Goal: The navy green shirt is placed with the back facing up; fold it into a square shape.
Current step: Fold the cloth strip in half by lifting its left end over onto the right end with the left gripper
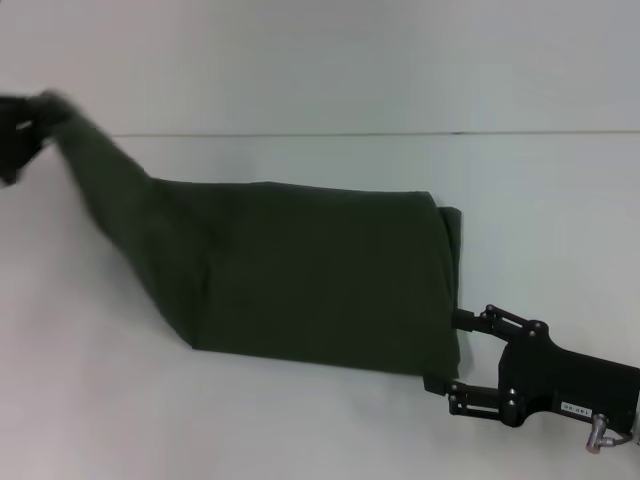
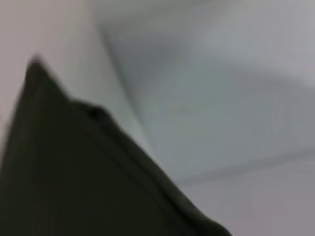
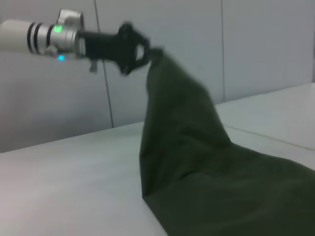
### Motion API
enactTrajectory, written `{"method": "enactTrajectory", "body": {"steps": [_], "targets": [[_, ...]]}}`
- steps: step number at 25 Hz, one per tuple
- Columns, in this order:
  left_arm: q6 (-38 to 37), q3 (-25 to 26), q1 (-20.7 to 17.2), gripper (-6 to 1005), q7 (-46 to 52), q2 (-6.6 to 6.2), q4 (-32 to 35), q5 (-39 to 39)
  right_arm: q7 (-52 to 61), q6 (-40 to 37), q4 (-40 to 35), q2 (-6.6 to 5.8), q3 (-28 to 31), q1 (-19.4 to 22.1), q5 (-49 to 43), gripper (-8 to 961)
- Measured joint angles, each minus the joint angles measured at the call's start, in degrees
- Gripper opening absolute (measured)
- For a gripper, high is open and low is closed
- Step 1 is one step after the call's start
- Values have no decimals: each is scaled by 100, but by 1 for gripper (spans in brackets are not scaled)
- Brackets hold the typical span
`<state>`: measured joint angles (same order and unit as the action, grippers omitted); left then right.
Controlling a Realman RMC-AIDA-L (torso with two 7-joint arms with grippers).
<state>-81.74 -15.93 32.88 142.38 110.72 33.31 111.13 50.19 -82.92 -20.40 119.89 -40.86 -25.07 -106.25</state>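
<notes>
While most of the navy green shirt (image 1: 320, 285) lies flat on the white desk (image 1: 540, 190), already narrowed to a band, its left end rises in a taut ridge. That end is pinched in the closed jaws of the left gripper (image 3: 142, 49), held high above the desk at the far left. The right gripper (image 1: 447, 352) rests at the shirt's opposite edge, jaws spread on either side of the hem and not yet clamped on it. Likely risks: with that edge unpinned, carrying the raised end across may drag the whole shirt sideways; cloth may slip from the pinch, so the fold lands skewed or bunched.
</notes>
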Motion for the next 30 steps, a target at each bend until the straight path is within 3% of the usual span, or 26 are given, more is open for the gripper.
{"method": "enactTrajectory", "body": {"steps": [6, 7, 8, 10, 12, 15, 19, 30], "targets": [[-264, -169, 871, 23, -156, 709, 14, -42, 0, 4, 43, -10, 56, 163, 8, 928], [-238, -241, 976, 23, -210, 844, 12, -45, 0, 3, 41, -13, 61, 206, 13, 928], [-151, -411, 1116, 23, -305, 1061, -12, -51, 0, -5, 30, -15, 68, 264, 24, 928], [-4, -700, 1186, 24, -391, 1269, -110, -59, 0, -19, 11, -18, 86, 341, 36, 928], [215, -1118, 1268, 24, -619, 1364, -564, -236, 0, -35, 4, -21, 116, 410, 43, 928], [592, -1545, 1334, 24, -1134, 1355, -1590, -480, 0, -96, 1, -27, 165, 486, 44, 928], [889, -1697, 1256, 23, -1627, 1382, -2415, -491, -5, -129, -2, -27, 202, 531, 44, 928], [657, -1503, 1018, 39, -2301, 1395, -2864, -588, -9, -87, -4, -18, 228, 488, 40, 928]]}}
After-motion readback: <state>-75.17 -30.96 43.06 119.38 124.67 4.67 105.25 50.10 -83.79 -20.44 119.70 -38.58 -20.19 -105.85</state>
